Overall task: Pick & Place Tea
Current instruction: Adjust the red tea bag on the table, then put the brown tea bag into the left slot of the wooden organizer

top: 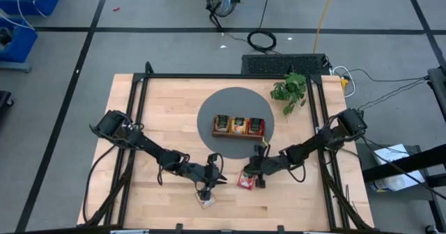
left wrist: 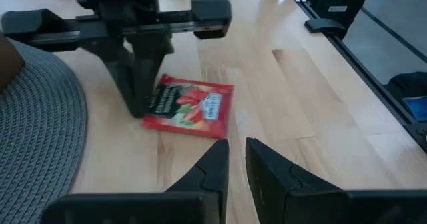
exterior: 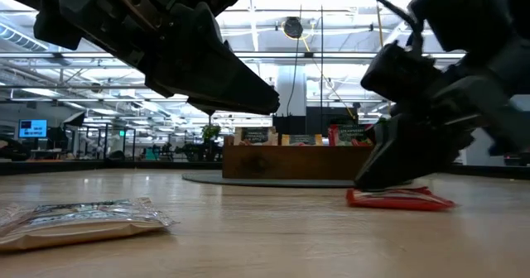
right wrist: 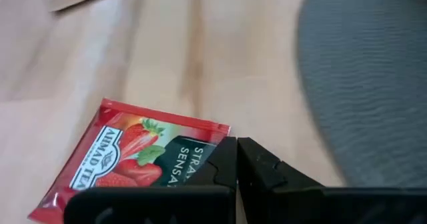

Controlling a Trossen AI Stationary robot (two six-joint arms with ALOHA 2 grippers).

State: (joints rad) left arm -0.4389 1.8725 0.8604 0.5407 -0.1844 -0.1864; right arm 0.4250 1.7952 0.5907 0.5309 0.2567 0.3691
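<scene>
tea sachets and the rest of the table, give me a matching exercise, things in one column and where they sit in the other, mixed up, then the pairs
Things:
1. red sachet
2. pale sachet
3. wooden tray
4. plant

Places:
A. on the grey round mat
B. at the table's far right, by the mat's edge
C. bare wood under the right gripper, jaws shut on its edge
D. bare wood below the left gripper

Pairs: 1-C, 2-D, 3-A, 4-B

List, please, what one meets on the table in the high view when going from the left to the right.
Left gripper over the cream tea sachet → wooden tray on the round grey mat → red tea sachet → right gripper → small green plant.
</scene>
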